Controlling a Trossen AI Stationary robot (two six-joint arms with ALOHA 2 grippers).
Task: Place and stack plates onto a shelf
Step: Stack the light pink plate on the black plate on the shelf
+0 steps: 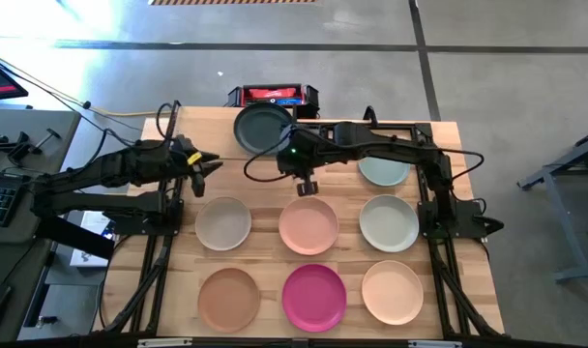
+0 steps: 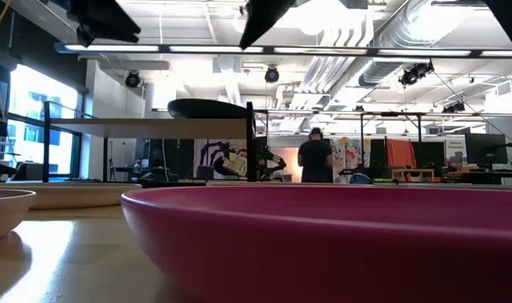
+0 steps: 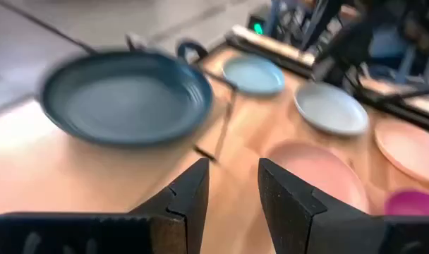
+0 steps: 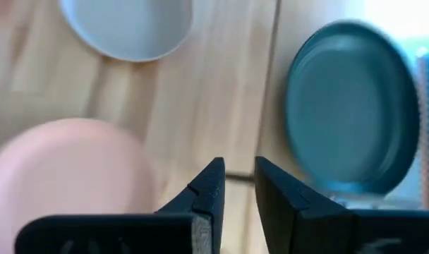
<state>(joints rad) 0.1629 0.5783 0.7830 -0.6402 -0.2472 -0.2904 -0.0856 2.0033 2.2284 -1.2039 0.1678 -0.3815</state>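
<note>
Nearest, low view: magenta plate (image 2: pixel 323 244) across the whole foreground, rim up, flat on the table (image 2: pixel 62 261). Far behind it, the shelf (image 2: pixel 146 127) as a pale board on black legs, with the dark teal plate (image 2: pixel 207 108) on top. Beyond the table, a person (image 2: pixel 315 160) standing in the room.

High view: dark teal plate (image 1: pixel 263 128) at the far edge, left of centre. Seven more plates on the table, well apart from one another:
- Far right: pale blue-green (image 1: pixel 383 171), partly under the right arm.
- Middle row: off-white (image 1: pixel 222 222), peach (image 1: pixel 308 224), pale green (image 1: pixel 389 221).
- Near row: tan (image 1: pixel 228 298), magenta (image 1: pixel 314 295), cream (image 1: pixel 392 291).

Left gripper (image 1: pixel 205 162) above the far left of the table. Right gripper (image 1: pixel 307 184) above bare wood, just beyond the peach plate.

Left wrist view: left gripper (image 3: pixel 232 169) parted, nothing between the fingers, aimed past the dark teal plate (image 3: pixel 126 95).

Right wrist view: right gripper (image 4: pixel 239 169) narrowly parted and empty, with the peach plate (image 4: pixel 66 176) to one side and the dark teal plate (image 4: pixel 352 106) to the other.

Handling, as a judgement: stiff, shallow, probably light, though material not clear from these views, so worth treating as chippable. Matte surface, so fair friction. Only real hold the raised rim, one finger inside and one outside. Likely to droop from a rim pinch, so best set down level on the stack.
</note>
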